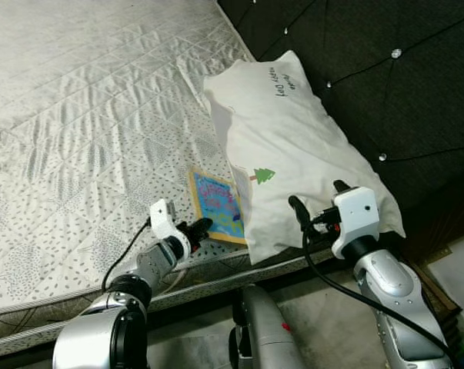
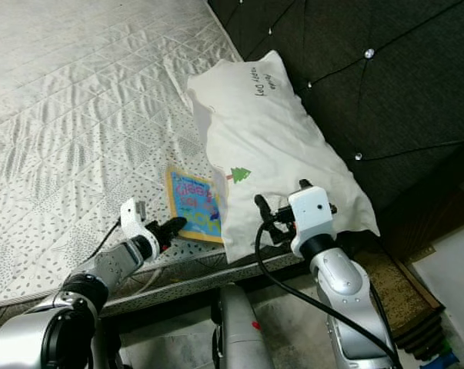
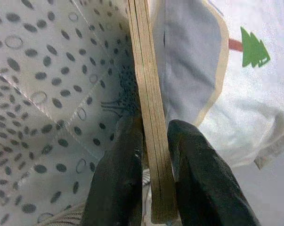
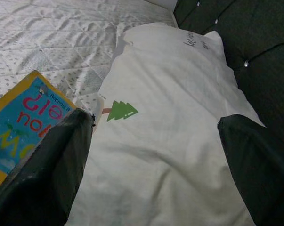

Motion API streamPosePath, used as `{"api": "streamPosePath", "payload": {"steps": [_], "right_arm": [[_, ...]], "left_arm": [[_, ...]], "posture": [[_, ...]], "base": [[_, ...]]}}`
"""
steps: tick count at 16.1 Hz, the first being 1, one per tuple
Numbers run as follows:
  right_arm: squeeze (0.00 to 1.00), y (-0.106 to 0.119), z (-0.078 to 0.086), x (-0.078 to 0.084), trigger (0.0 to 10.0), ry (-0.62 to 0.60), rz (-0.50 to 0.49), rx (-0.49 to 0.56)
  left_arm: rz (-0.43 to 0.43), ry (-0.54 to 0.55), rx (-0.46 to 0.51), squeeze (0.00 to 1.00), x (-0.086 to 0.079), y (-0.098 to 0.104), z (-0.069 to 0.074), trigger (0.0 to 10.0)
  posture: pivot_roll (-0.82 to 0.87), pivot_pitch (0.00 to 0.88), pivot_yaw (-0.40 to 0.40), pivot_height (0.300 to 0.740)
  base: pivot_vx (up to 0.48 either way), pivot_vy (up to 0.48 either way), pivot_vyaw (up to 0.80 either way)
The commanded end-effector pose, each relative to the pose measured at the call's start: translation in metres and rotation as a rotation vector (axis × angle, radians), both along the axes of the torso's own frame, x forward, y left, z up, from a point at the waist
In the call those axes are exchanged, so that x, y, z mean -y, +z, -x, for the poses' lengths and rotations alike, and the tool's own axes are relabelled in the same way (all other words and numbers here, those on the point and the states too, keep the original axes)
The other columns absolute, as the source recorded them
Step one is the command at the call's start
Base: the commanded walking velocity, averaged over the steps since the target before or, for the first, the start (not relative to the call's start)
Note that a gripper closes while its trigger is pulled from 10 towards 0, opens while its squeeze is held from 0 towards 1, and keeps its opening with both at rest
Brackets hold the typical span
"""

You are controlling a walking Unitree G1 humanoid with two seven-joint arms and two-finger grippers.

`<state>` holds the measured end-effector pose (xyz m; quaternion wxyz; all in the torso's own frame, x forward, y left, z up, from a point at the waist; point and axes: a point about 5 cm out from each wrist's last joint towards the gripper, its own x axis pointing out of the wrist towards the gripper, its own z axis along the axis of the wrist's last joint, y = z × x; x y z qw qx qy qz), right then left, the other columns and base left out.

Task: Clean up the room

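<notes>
Cardboard pages show edge-on in the left wrist view, where the left pincer (image 3: 153,155) has its two black fingers pressed against either face of the picture book (image 1: 216,205), pinching it at its near edge. Seen from the head camera, the book lies low and centre in the frame, held tilted up off the quilted mattress (image 1: 78,115) close to the bed's front edge, with its right side tucked a little under the white pillow (image 1: 293,146). The right pincer (image 1: 318,201) hovers over the pillow's lower corner with its fingers spread wide and holding nothing.

What could go wrong: the grip sits only on the book's margin, so the book could swing or slip out if lifted quickly. The pillow overlapping its far side could drag on the cover and either pull the book from the fingers or be hauled toward the bed's edge with it. The lower finger is also close to the mattress cover and might snag the fabric.

The book's long axis runs from lower right to upper left of the frame, roughly along the pillow's edge; its blue and yellow cover faces up.
</notes>
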<state>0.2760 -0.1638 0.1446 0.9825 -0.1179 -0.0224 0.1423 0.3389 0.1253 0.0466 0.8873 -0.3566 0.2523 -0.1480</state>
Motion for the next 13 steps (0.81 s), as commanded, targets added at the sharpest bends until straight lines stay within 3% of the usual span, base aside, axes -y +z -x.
{"api": "streamPosePath", "payload": {"steps": [1,7,13], "right_arm": [[0.0,0.002,0.002,0.003,10.0,-0.003,0.018,0.004],[0.0,0.002,0.0,0.003,10.0,0.001,0.024,0.009],[0.0,0.001,-0.002,-0.001,10.0,0.005,0.022,0.015]], "left_arm": [[-0.019,0.006,0.006,1.0,0.001,0.004,-0.004,10.0],[-0.042,0.037,0.002,1.0,-0.007,0.002,-0.003,10.0],[-0.05,0.001,-0.037,1.0,0.006,-0.016,0.012,10.0]], "posture": [[-0.3,0.186,-0.15,0.6],[-0.3,0.181,-0.154,0.6],[-0.28,0.179,-0.144,0.6]], "base": [[0.0,0.0,0.0],[0.0,0.0,0.0],[0.0,0.0,0.0]]}}
